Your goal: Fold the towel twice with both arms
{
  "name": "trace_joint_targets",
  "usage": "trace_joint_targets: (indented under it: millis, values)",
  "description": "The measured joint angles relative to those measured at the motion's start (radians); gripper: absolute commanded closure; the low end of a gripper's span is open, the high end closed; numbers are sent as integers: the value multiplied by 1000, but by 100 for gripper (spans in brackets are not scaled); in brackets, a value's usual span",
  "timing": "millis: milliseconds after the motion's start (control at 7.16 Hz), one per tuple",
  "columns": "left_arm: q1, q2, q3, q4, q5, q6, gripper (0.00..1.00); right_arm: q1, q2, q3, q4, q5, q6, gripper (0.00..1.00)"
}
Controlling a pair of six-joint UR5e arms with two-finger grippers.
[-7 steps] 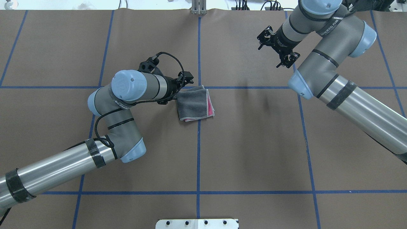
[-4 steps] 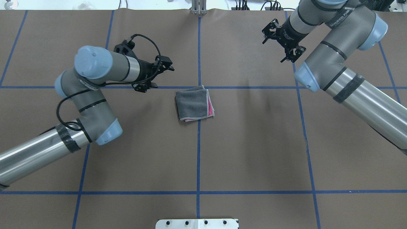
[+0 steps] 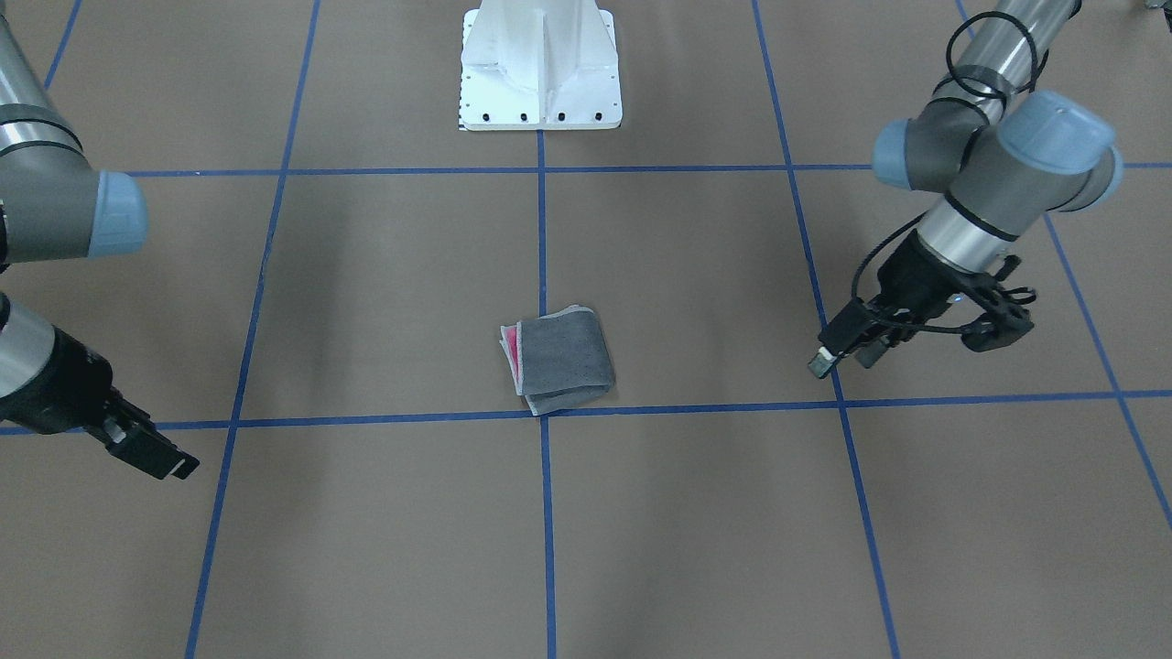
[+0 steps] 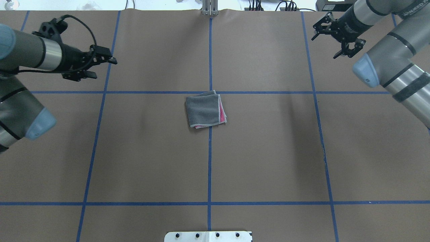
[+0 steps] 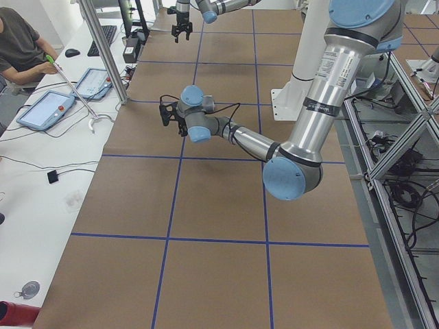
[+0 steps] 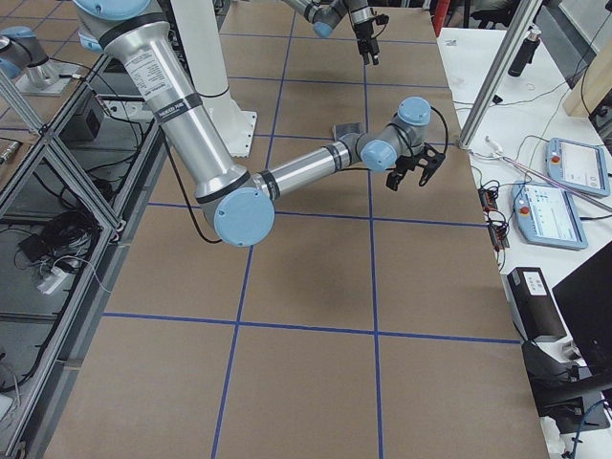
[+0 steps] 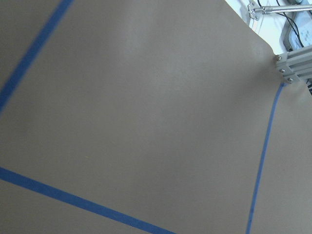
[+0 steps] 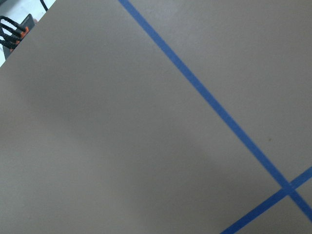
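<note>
Overhead exterior view: the towel (image 4: 205, 108) lies by itself near the middle of the table (image 4: 268, 151), a small folded square.
Towel faces: dark grey on top, with pink layers peeking out along one side and pale stitched edging around it.
Towel spot: across the centre tape line (image 4: 209, 168), just on the robot's side of the cross line.
Left gripper (image 4: 106, 69): well apart from the towel, off over the far left part of the table, fingers spread and nothing between them.
Right gripper (image 4: 324, 47): well apart too, up by the far right corner, fingers likewise spread and bare.
Front-facing view: the towel (image 3: 558, 361) sits between the two arms, touched by neither.
Wrist views: mostly brown table cover and blue tape show.
Pedestal (image 3: 540, 64): white, bolted at the robot's edge, in line with the towel.
</note>
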Motion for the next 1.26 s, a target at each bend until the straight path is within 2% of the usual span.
trace_joint_targets:
  millis: [279,558,698,977,1117,1256]
  values:
    - [-113,124,-20,104,-7,430,0,92,-102,47,-4,47,-240,0]
    - [-206,164,-53,341,-9,826,0,160,-187,46,-11,56,-585,0]
    - [-239,169,-76,478,-40,975,0,190,-208,35,-42,55,-755,0]
    - [-335,178,-88,622,-230,1097,0,254,-216,26,-192,50,-1053,0]
    - [-388,193,-87,641,-290,1159,0,286,-216,27,-267,49,-1167,0]
    - [-437,214,-77,648,-312,1253,0,308,-221,35,-317,50,-1229,0]
